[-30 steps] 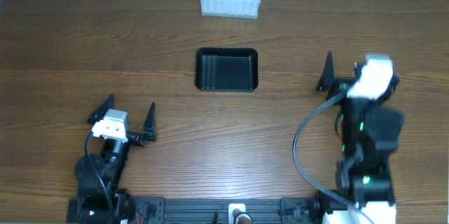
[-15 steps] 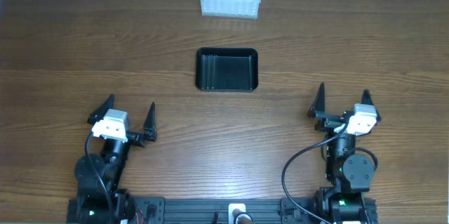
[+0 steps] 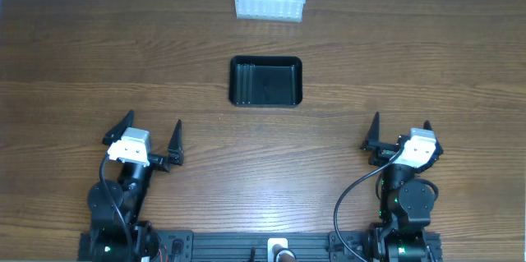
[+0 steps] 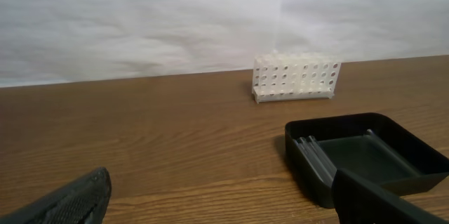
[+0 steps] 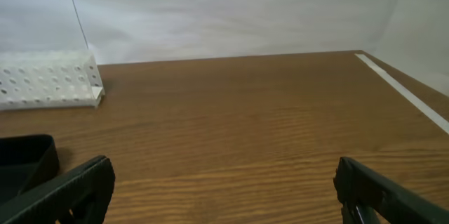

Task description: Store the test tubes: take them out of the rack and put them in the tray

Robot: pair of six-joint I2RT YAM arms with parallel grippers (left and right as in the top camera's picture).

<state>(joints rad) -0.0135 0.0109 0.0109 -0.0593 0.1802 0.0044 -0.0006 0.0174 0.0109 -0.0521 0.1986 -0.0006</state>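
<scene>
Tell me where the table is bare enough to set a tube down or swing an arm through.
Wide bare table flanks the rack and tray on both sides. A broad free band lies between the tray and the two open grippers, left gripper and right gripper. Tightest spot: the narrow strip between rack and tray.

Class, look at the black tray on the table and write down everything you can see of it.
The black tray is a shallow rectangle with rounded corners and a raised rim, seemingly glossy plastic. It lies flat on the wooden table, apart from the white rack beyond it. Slim clear strips lie along one inner side, perhaps tubes or ridges; I cannot tell. Nothing else touches it.
</scene>
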